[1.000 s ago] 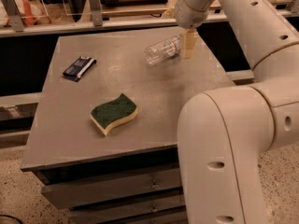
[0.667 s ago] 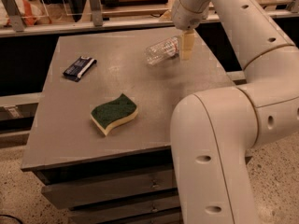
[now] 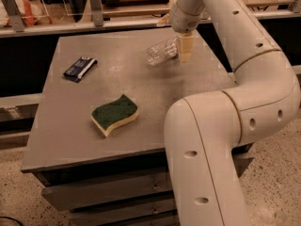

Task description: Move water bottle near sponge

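The water bottle (image 3: 159,52) is clear and ribbed and lies tilted at the far right of the grey table (image 3: 70,126). Its right end is hidden behind my gripper (image 3: 184,50). The gripper comes down from the arm above and is open over that end of the bottle, with one cream finger (image 3: 185,47) in front of it. The sponge (image 3: 115,114) has a dark green top over pale yellow foam. It lies flat near the table's front middle, well apart from the bottle and to its front left.
A flat dark blue packet (image 3: 80,68) lies at the table's left. My large white arm (image 3: 221,126) fills the right side and overhangs the table's front right corner. A shelf rail (image 3: 94,25) runs behind the table. Drawers (image 3: 108,192) are below it.
The gripper has shifted slightly left and down, and the water bottle has not moved. The arm's lower part has swung slightly left. The sponge and the packet have not moved.
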Robot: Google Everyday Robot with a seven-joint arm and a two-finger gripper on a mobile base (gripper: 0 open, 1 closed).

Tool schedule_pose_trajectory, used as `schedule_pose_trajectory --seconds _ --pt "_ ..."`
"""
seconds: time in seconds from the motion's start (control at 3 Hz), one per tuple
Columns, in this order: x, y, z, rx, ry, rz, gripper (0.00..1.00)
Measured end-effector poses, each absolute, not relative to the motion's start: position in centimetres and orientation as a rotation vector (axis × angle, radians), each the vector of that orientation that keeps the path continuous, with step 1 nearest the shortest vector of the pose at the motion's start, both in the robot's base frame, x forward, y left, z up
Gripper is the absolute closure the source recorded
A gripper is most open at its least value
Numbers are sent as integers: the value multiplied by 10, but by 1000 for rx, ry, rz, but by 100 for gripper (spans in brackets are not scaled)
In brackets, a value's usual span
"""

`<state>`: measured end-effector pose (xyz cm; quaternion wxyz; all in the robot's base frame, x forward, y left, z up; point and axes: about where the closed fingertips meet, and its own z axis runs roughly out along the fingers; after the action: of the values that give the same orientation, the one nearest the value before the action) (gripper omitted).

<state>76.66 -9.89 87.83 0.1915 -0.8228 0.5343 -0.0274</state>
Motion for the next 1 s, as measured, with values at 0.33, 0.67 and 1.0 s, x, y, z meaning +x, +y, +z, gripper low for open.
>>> schedule_pose_trajectory --seconds 0.33,0.67,1.0 --pt "766 -95 872 -2332 1494 -54 0" --pt "763 -93 865 -2346 1493 -22 18" --pt "760 -93 863 -2338 1499 5 41"
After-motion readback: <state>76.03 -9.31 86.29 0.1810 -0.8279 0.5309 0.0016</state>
